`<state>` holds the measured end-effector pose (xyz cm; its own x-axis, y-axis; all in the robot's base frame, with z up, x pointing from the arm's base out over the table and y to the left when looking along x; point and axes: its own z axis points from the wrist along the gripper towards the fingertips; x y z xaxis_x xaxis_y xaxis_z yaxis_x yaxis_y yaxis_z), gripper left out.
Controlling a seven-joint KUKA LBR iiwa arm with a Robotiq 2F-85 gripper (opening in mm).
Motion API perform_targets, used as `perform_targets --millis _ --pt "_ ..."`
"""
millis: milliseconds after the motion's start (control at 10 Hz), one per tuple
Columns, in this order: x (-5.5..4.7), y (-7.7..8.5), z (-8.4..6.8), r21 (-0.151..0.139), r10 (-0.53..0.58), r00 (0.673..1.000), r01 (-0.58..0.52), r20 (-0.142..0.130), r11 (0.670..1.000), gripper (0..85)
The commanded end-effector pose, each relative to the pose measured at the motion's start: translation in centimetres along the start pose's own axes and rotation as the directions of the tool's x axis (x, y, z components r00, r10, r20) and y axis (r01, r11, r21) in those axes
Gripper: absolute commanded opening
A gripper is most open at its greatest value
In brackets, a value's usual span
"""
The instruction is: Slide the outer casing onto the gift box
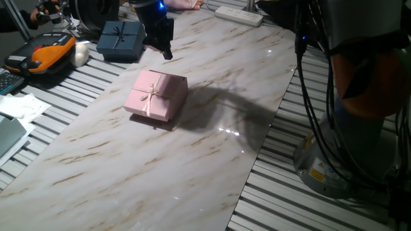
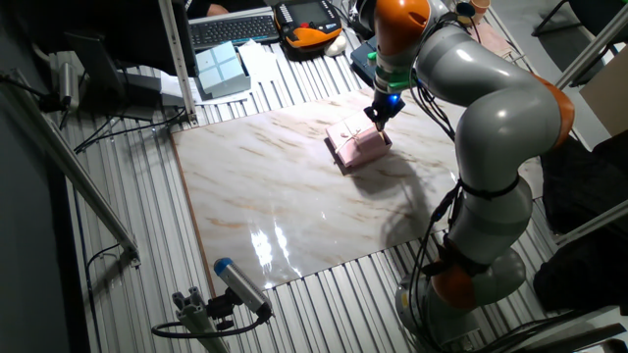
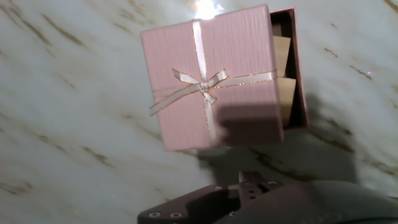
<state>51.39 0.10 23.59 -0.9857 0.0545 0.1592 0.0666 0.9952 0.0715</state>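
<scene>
the gift box (image 3: 214, 81) lies near the middle of the marble table (image 1: 192, 160), a flat pink square with a pale ribbon (image 3: 200, 81) tied in a bow on top. in the hand view a pink rim sticks out past the lid's right edge, with tan card showing in the gap; i take that rim for the box's open base and the lid for the outer casing (image 3: 300, 68), so the two look offset, not yet flush. which part sits inside which i cannot tell for sure.

the gripper (image 1: 166, 42) hangs above the table just beyond the box, between it and a dark blue box (image 1: 121, 40) at the far edge, touching neither. its fingers are closed; nothing appears held.

my reading: the sliding step is under way and unfinished. the next move calls for coming down beside the protruding edge and pushing level along the table, square to the box, so the sleeve does not jam or skew.

no brand, label or writing can be read on the box, ribbon or table.
</scene>
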Motion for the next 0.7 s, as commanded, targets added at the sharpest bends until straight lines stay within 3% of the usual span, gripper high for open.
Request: perform_targets --millis 0,100,200,300,400,500,600 --pt "0.00 0.01 0.04 -0.074 0.021 1.000 -0.021 -0.004 0.997 0.0" --pt "0.00 0.01 0.04 -0.066 0.042 0.999 -0.041 0.005 0.997 0.0" --pt "0.00 0.01 0.04 -0.031 0.047 0.999 -0.046 0.018 0.998 0.0" --pt "0.00 0.01 0.04 -0.042 0.071 0.997 -0.069 0.043 0.997 0.0" --pt "0.00 0.01 0.04 -0.056 0.086 0.995 -0.083 0.048 0.995 0.0" --pt "0.00 0.01 0.04 -0.073 0.077 0.996 -0.075 0.037 0.995 0.0" --pt "0.00 0.01 0.04 -0.115 0.086 0.996 -0.082 0.027 0.990 0.0"
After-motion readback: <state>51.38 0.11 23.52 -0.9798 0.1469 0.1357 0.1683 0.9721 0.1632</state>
